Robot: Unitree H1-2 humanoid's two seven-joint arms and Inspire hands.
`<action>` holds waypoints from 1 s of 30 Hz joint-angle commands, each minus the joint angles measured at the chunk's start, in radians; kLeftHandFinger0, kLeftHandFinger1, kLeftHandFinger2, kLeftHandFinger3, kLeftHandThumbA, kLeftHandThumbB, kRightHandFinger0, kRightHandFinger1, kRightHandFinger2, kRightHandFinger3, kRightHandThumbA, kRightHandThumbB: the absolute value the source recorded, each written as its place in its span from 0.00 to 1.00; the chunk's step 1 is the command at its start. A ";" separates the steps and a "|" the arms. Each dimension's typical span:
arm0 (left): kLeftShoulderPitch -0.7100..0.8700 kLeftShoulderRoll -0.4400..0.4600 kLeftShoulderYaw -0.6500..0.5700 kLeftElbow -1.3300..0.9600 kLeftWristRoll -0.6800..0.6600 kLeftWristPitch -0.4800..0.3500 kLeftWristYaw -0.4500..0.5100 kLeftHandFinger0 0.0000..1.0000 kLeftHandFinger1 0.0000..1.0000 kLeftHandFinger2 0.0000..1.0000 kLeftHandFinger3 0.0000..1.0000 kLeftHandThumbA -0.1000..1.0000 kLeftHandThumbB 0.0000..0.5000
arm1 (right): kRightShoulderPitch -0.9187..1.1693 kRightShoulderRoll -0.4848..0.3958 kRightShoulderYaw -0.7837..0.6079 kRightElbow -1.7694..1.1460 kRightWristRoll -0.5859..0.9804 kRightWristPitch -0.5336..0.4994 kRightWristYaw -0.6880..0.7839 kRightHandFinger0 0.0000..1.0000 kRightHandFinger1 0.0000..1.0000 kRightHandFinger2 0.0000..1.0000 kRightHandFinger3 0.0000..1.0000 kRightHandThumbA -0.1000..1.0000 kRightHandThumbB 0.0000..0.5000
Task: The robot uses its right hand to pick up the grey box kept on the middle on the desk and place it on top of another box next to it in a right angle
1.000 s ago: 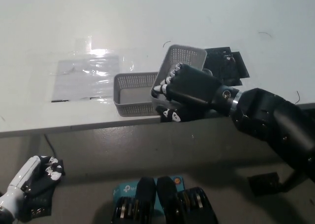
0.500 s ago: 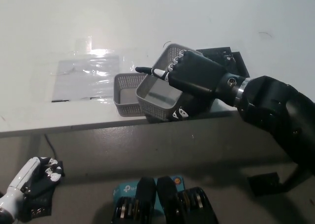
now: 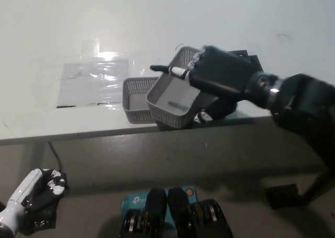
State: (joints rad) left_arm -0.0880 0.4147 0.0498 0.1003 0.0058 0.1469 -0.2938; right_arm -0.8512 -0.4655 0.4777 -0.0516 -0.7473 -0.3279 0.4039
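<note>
My white left hand point(image 3: 31, 188) hung low, below the tabletop point(image 3: 172, 18) front edge; whether it was spread I could not tell. The other grey box point(image 3: 137, 94) sat at that edge. My black right hand point(image 3: 217, 73) had released the grey box point(image 3: 175, 99), tilted, overlapping it. No legible writing there.

Soft, slightly blurred view; glare on the plastic sheet point(image 3: 94, 78), desk point(image 3: 157, 18) washed out.

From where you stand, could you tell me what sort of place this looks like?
Probably a lab or test workspace: a plain white desk holding two grey baskets, one tilted on the other, and a taped plastic sheet.
</note>
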 commanded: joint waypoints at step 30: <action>0.033 0.023 0.017 -0.020 -0.009 -0.022 0.003 0.00 0.00 0.00 0.00 0.00 1.00 | 0.690 0.355 -0.752 -0.051 0.492 0.448 -0.213 0.00 0.00 0.15 0.59 0.65 0.07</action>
